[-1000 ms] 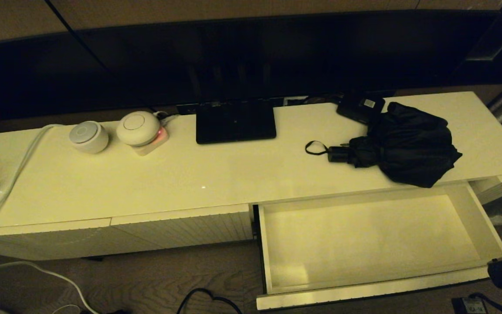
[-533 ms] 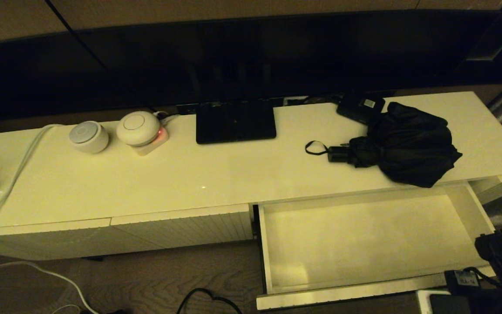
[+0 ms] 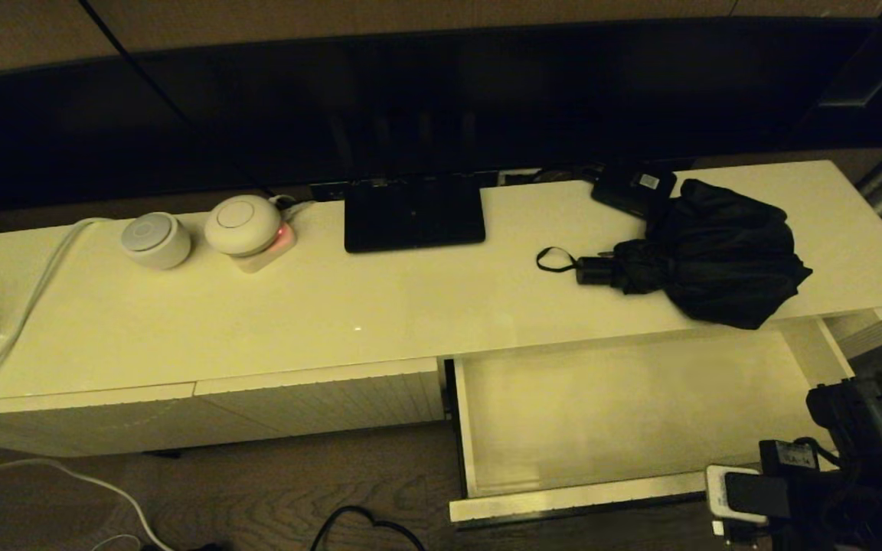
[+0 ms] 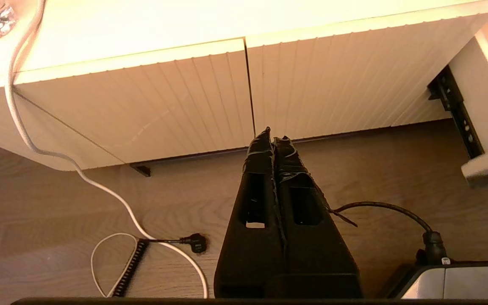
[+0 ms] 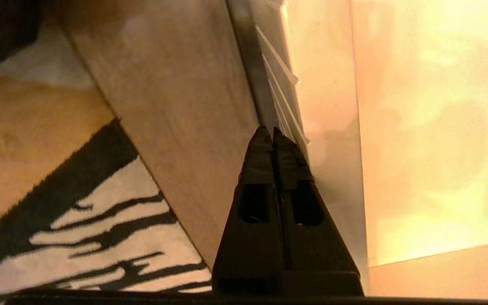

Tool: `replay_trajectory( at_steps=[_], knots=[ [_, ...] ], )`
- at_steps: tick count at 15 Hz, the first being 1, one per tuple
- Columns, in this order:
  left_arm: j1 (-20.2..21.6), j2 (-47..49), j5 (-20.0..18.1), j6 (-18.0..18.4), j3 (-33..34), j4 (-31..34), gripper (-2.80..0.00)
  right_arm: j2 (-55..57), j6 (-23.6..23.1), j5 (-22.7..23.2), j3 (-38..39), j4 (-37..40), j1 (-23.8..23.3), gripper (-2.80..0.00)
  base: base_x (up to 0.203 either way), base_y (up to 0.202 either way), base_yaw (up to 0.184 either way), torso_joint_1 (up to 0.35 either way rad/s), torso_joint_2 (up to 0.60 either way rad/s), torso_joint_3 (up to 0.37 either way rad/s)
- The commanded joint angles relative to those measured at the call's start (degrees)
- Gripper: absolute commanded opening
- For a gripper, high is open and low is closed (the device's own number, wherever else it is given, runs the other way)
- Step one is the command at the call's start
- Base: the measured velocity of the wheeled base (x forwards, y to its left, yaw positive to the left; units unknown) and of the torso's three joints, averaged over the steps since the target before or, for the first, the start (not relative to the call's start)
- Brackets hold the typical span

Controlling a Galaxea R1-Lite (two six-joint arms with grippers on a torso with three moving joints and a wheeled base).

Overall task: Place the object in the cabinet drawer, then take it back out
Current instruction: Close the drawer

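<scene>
At the drawer's front right corner, we see the right gripper (image 5: 269,133) with fingers pressed together, empty. The umbrella (image 3: 705,256) lies on the cabinet top (image 3: 380,302) behind the open cabinet drawer (image 3: 563,497). We judge placing not yet begun; the right gripper is pushing the drawer shut. The left gripper (image 4: 273,137) hangs closed, idle.

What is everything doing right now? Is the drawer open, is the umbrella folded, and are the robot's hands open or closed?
Drawer: pulled open, nothing inside.
Umbrella: folded but loose, lying on the cabinet top, untouched.
Other cabinet fronts: closed.
Round white gadget: small red light glowing.
Right gripper: shut, holding nothing, at the drawer's front.
Left gripper: shut, holding nothing, low by the floor.
</scene>
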Motion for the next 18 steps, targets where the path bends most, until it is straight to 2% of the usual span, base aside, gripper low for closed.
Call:
replay_trajectory(
  at_steps=[1, 6, 11, 18],
  knots=[
    [0.0, 0.0, 0.0, 0.0, 0.2, 0.0, -2.80, 0.3, 0.7, 0.1, -1.6, -0.9, -0.6, -2.80, 0.000, 0.000, 0.000, 0.000, 0.00, 0.000],
    [0.0, 0.0, 0.0, 0.0, 0.2, 0.0, -2.80, 0.7, 1.1, 0.2, -2.5, -7.0, -4.7, -2.80, 0.000, 0.000, 0.000, 0.000, 0.00, 0.000],
    [0.0, 0.0, 0.0, 0.0, 0.2, 0.0, -2.80, 4.2, 1.4, 0.2, -5.3, -10.5, -6.6, -2.80, 0.000, 0.000, 0.000, 0.000, 0.00, 0.000],
    [0.0, 0.0, 0.0, 0.0, 0.2, 0.0, -2.80, 9.2, 8.3, 0.1, -10.3, -17.7, -6.9, -2.80, 0.000, 0.000, 0.000, 0.000, 0.00, 0.000]
  ],
)
